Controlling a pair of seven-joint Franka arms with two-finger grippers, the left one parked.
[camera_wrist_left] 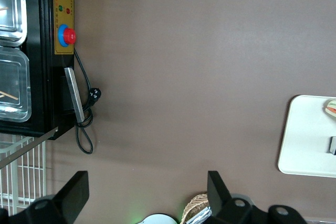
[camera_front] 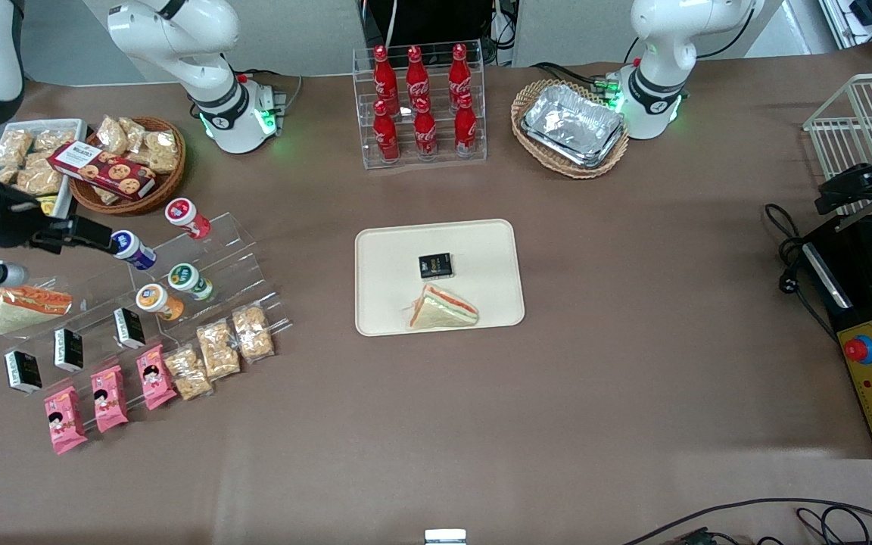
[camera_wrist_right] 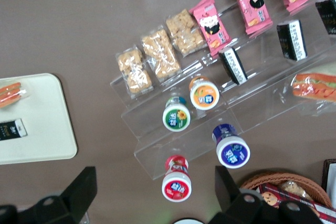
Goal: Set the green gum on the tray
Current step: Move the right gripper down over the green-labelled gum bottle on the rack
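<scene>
The green gum (camera_front: 191, 281) is a small canister with a white lid and a green label. It lies on the clear acrylic step stand, beside the orange-labelled canister (camera_front: 158, 301); it also shows in the right wrist view (camera_wrist_right: 176, 117). The cream tray (camera_front: 481, 250) lies mid-table and holds a sandwich (camera_front: 442, 309) and a black packet (camera_front: 434, 265); its corner shows in the right wrist view (camera_wrist_right: 37, 140). My right gripper (camera_front: 95, 236) hangs open and empty above the stand, near the blue canister (camera_front: 133, 250). In the wrist view the gripper (camera_wrist_right: 155, 198) has the red canister (camera_wrist_right: 176, 184) below it, between the fingers.
The stand also carries black packets, cracker bags (camera_front: 216, 348) and pink snack packs (camera_front: 109, 397). A wrapped sandwich (camera_front: 27, 306) and a cookie basket (camera_front: 129, 166) are nearby. A cola bottle rack (camera_front: 421, 106) and a wicker basket of foil containers (camera_front: 571, 127) stand farther back.
</scene>
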